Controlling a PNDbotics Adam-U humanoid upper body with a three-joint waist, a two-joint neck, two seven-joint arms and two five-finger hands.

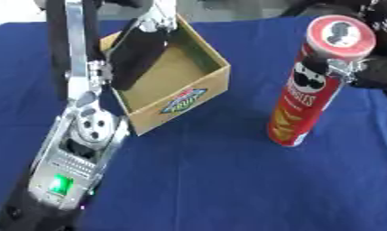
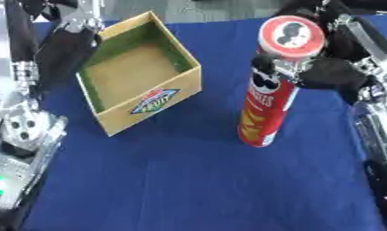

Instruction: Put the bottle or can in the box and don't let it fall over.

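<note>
A tall red Pringles can [image 2: 269,97] is seen standing upright on the blue tablecloth [image 2: 188,180], well outside the cardboard box [image 2: 141,74] it is meant for. The can's base is planted on the cloth and its lid faces up; a slight lean is suggested, though that may be the camera's angle. The robot's right hand [image 2: 330,72] is pressed in just below the can's lid from the side away from the box, with dark fingers open at the top of the tube, and the can is judged not to be held yet.

By this evidence the task is only begun: the can is neither gripped nor lifted yet, and the carry across to the box and the upright set-down inside it are all left to do.

The box lies to the can's left, apart from it, turned so that one corner points toward the can. It is open-topped, with a fruit logo printed on its near wall, and only its bare brown floor is shown inside; nothing is held in it. On the box's far-left side the left hand [image 1: 137,49] hovers above the wall, fingers clear of the rim, not touching the box.
</note>
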